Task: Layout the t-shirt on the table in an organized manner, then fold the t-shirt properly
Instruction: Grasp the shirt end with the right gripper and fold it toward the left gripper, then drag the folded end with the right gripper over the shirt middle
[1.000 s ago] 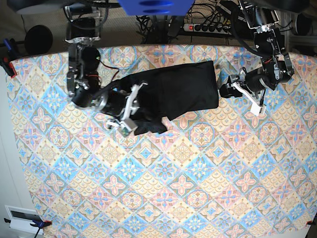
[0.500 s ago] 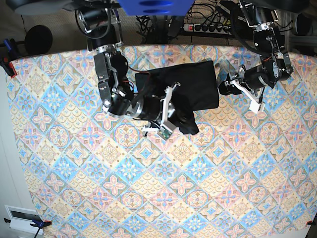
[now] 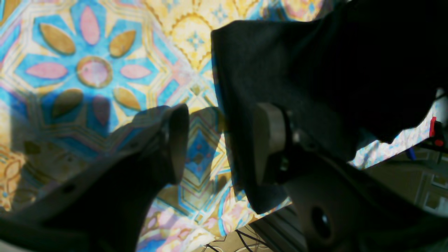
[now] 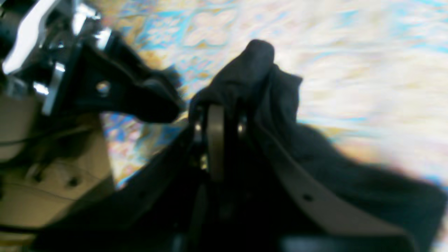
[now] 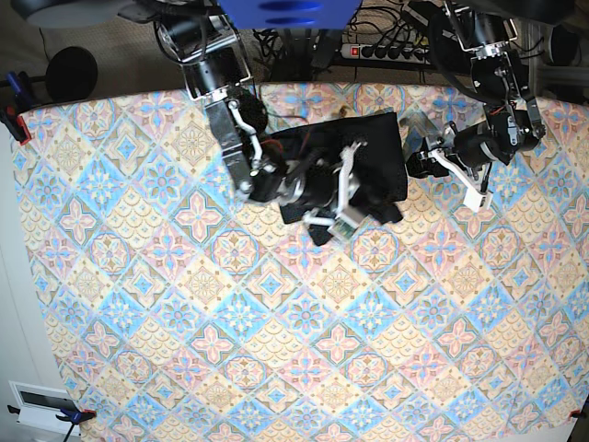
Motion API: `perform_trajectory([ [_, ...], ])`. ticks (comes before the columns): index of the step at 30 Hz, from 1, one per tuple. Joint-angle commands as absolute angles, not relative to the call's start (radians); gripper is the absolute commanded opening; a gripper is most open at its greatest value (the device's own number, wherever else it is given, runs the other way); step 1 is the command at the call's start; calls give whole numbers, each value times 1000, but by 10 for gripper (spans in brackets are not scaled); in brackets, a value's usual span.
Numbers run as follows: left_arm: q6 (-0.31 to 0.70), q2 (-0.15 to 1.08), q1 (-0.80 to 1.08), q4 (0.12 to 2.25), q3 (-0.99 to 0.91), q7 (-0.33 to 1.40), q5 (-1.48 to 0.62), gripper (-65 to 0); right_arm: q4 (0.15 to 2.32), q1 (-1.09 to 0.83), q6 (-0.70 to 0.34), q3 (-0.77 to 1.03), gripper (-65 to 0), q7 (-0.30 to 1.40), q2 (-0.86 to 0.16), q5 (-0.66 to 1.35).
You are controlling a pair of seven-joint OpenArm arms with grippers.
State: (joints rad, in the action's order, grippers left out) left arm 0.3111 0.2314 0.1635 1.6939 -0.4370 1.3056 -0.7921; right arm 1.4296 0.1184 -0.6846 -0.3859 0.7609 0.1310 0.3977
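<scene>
The worktop [image 5: 276,350], dressed in its pastel tile cloth, takes up most of the base view, with its near and side areas bare and wide for moving. The t-shirt [image 5: 373,157] lies as a compact dark block near the far edge, right of centre, so there is little room beyond it. The right pincer [image 5: 345,207] is clamped on a bunched fold of black cloth and sits over the block's near edge; this looks like a fold-over in hand, one half being carried across the other. The left pincer [image 5: 440,164] stands wide apart and holds nothing, just beside the shirt's outer edge; from its wrist camera that edge runs between its pads [image 3: 266,140]. Next, probably, the right should lay its fold flat and let go, edges matched.
</scene>
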Motion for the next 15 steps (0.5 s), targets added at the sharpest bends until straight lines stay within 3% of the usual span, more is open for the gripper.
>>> perform_trajectory([
  [1,314,240,156,1709,-440,1296,-814,-358,1423,136,-668,-404,-646,707,143,424],
  [5,314,240,154,1709,-440,1296,-816,-358,1353,136,-561,-475,-628,627,143,424],
  [11,314,240,156,1709,-440,1296,-817,-358,1419,128,-553,-486,-475,622,137,426],
  [15,314,240,156,1709,-440,1296,-817,-358,1567,127,-553,-447,-439,636,88,429],
])
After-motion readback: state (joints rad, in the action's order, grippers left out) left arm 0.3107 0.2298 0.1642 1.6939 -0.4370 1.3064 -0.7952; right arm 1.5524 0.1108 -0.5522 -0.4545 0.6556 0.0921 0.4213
